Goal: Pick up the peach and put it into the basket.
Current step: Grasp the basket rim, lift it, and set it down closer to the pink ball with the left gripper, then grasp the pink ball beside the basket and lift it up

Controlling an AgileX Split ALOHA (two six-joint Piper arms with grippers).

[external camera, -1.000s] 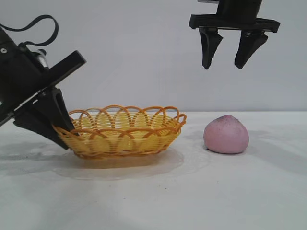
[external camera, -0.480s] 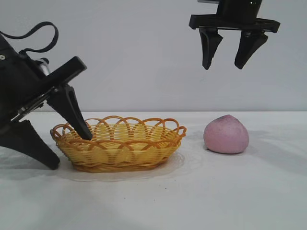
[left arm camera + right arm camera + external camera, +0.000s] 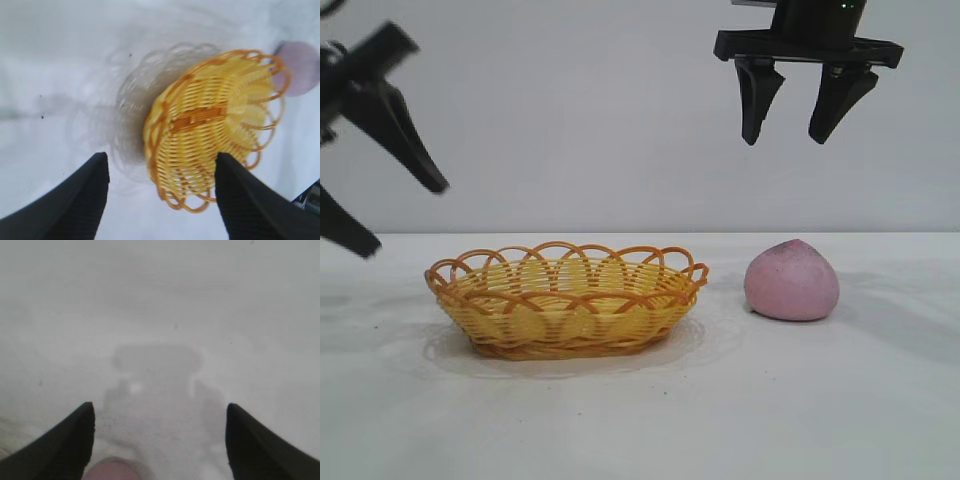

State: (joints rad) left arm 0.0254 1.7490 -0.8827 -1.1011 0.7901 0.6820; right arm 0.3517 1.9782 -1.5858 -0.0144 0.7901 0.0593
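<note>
A soft, matte pinkish-purple rounded peach (image 3: 791, 281) with a small pointed tip rests on the white table (image 3: 740, 420), just beside the shallow oval woven basket (image 3: 567, 297), yellow with an orange looped rim, on the basket's right-arm side, not touching it; the basket is empty. What has just changed: the black left gripper (image 3: 375, 170), which a second ago was pinching the basket's left-end rim, has let go, spread its fingers and lifted up and away from the basket, empty; the basket now sits flat and settled. This suggests the basket's positioning is done and the peach pickup comes next. The black right gripper (image 3: 798, 105) hangs high above the peach, fingers apart, holding nothing. Clear air lies between it and the peach; bare table surrounds the basket on all sides.
</note>
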